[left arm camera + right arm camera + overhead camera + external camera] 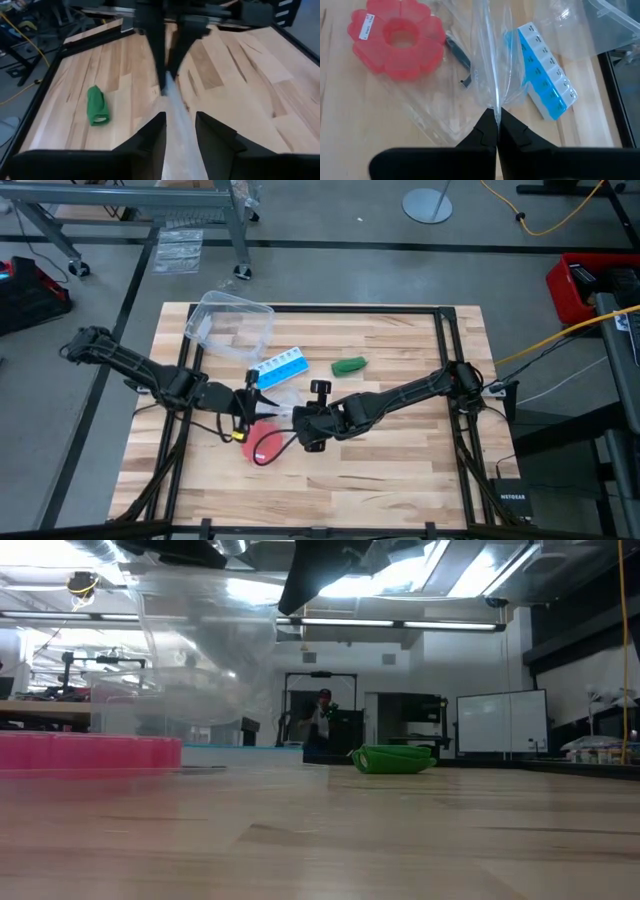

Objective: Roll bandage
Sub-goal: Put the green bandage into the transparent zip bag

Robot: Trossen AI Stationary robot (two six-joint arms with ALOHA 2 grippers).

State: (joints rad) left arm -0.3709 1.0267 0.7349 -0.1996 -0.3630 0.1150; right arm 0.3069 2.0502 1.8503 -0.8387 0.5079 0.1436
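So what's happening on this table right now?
Two robot arms are handling a clear plastic bag in the middle of the wooden table. The right gripper is shut on the bag's edge, and the left gripper has its fingers either side of the same plastic. The green bandage lies untouched as a small bundle farther back. A red disc and a blue-and-white pill box sit near the bag.

Even, bright overhead light. In the low view, ceiling strip lamps [400, 624] glare at the top of the frame and the near pale wooden counter [320, 840] blurs. The left wrist view is smeared by motion.
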